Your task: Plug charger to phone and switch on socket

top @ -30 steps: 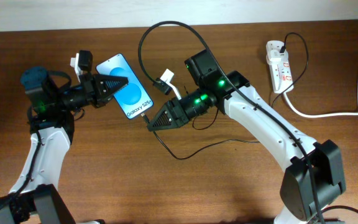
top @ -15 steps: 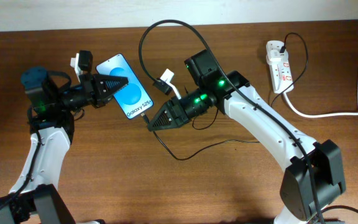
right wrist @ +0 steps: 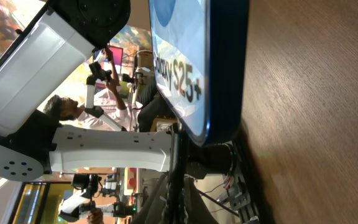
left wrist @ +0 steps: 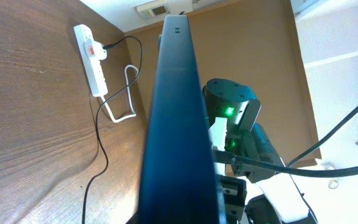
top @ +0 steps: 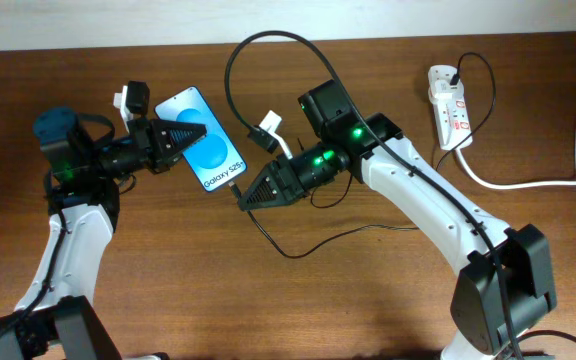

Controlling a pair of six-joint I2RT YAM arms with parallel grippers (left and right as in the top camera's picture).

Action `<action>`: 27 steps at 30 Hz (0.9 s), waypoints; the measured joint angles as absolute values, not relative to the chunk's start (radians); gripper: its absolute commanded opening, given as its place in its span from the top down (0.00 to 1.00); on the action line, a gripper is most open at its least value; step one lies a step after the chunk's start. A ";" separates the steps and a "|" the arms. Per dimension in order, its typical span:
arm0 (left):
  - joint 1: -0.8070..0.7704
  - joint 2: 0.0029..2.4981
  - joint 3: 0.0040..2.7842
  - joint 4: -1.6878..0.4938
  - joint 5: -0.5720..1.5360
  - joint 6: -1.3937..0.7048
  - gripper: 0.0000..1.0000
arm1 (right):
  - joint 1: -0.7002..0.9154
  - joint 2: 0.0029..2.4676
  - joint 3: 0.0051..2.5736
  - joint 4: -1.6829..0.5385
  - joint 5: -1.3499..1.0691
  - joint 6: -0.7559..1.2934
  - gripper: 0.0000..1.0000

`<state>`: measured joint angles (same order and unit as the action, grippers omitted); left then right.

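- Towards the left of the brown wooden table (top: 168,290), the slim black-edged smartphone (top: 213,155) with a bright blue screen is held slantwise, its "Galaxy S25+" end nearest the right arm.
- The middle of its long left side sits between the closed fingers of the left hand (top: 198,130), which grips it.
- Just beside the lettered end, the right hand (top: 238,198) has its fingers drawn to a point, pinched on the plug end of the long thin black charger cable (top: 288,255).
- Whether the plug tip is seated in the smartphone cannot be told.
- From there the charger cable curves across the table beneath the right arm.
- Well apart, at the far right, lies the small white elongated power strip (top: 448,105) with red marks, a thick white lead (top: 528,184) running from it.
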<state>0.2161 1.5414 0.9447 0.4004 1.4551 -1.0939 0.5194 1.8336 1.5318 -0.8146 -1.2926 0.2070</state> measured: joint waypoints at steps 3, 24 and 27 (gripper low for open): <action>0.216 1.541 0.945 0.400 1.455 -1.093 1.00 | 0.519 1.834 1.532 -0.814 -1.293 0.206 0.96; 0.216 1.541 0.945 0.400 1.456 -1.098 1.00 | 0.519 1.858 1.532 -0.784 -1.328 0.215 0.96; 0.216 1.541 0.945 0.401 1.455 -1.101 1.00 | 0.519 1.858 1.532 -0.819 -1.336 0.216 0.96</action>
<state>0.2161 1.5414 0.9447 0.4011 1.4551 -1.1011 0.5194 1.8584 1.5318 -0.8188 -1.3357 0.2165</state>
